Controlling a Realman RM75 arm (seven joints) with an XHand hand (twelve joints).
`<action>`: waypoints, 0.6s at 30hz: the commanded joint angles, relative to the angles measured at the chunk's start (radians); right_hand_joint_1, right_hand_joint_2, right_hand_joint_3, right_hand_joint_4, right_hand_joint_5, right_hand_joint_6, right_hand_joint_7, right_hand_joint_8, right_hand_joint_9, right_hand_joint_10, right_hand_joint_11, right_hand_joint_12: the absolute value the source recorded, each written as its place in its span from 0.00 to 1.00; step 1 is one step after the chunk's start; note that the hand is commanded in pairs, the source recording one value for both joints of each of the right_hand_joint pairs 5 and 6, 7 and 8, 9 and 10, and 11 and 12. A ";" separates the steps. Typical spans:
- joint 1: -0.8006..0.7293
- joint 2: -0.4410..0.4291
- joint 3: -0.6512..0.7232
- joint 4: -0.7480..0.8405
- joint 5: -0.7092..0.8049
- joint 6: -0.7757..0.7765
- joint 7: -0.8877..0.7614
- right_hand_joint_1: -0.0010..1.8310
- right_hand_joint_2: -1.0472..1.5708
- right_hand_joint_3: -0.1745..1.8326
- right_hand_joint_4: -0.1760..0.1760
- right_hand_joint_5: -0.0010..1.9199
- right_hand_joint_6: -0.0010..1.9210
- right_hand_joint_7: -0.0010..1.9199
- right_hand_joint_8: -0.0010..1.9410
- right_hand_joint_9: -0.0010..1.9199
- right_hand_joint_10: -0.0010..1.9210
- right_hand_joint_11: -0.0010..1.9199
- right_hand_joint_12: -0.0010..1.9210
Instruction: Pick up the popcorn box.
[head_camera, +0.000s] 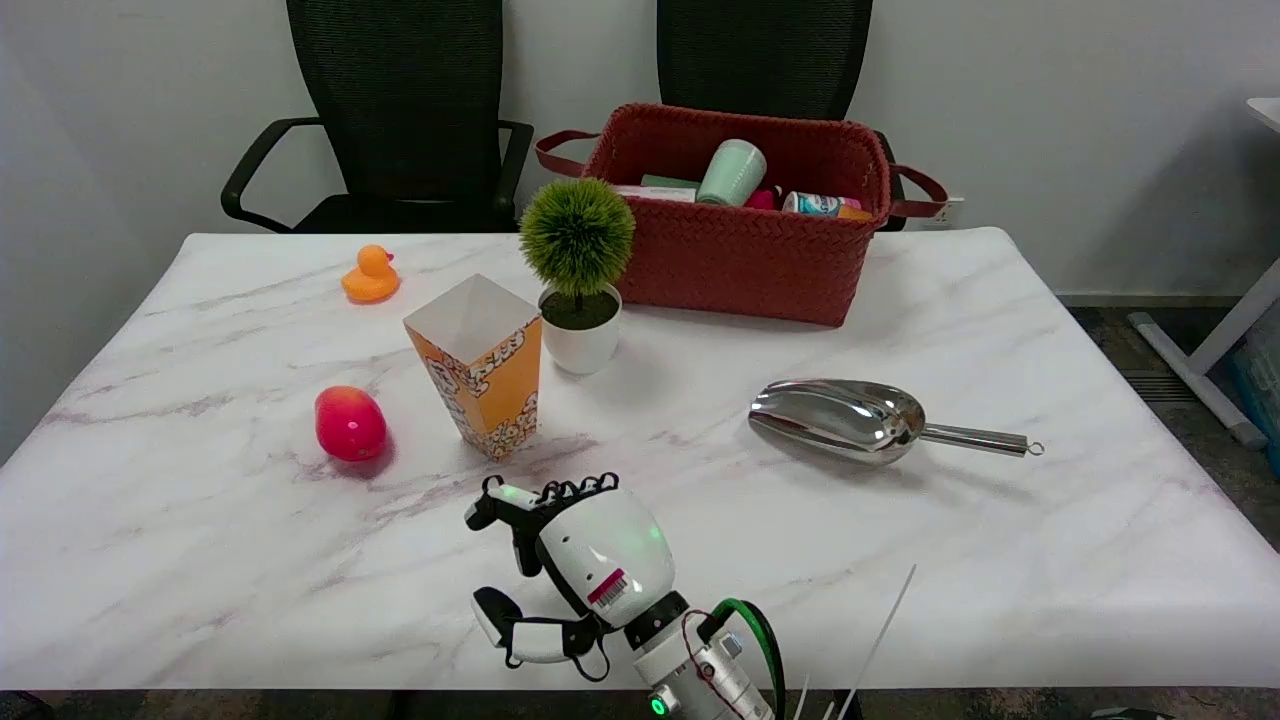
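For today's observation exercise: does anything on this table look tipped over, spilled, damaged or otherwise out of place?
Nothing stands out. The popcorn box stands upright beside the potted plant; the scoop lies flat. Only a cup and a can lie tilted inside the red basket. The robot hand holds nothing.

White-and-black robot hand, green cable

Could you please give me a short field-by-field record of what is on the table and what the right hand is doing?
surface: white marbled table
target: popcorn box, upright, left of centre
right hand: near front edge, holds nothing, short of the box
beside box: potted plant behind it to the right; red fruit to its left
far left: orange rubber duck
right side: metal scoop, lying down
back: red woven basket with assorted items
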 joint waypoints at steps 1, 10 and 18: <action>-0.002 0.001 -0.004 0.000 -0.004 -0.007 0.007 0.56 0.66 0.45 0.50 0.37 0.37 0.65 0.65 0.59 0.59 0.55 0.55; -0.002 0.003 0.002 0.002 -0.014 -0.013 0.009 0.56 0.66 0.45 0.50 0.37 0.37 0.65 0.65 0.59 0.59 0.55 0.55; -0.001 0.003 0.010 0.007 -0.016 -0.009 0.009 0.56 0.66 0.45 0.50 0.37 0.37 0.65 0.65 0.59 0.59 0.55 0.55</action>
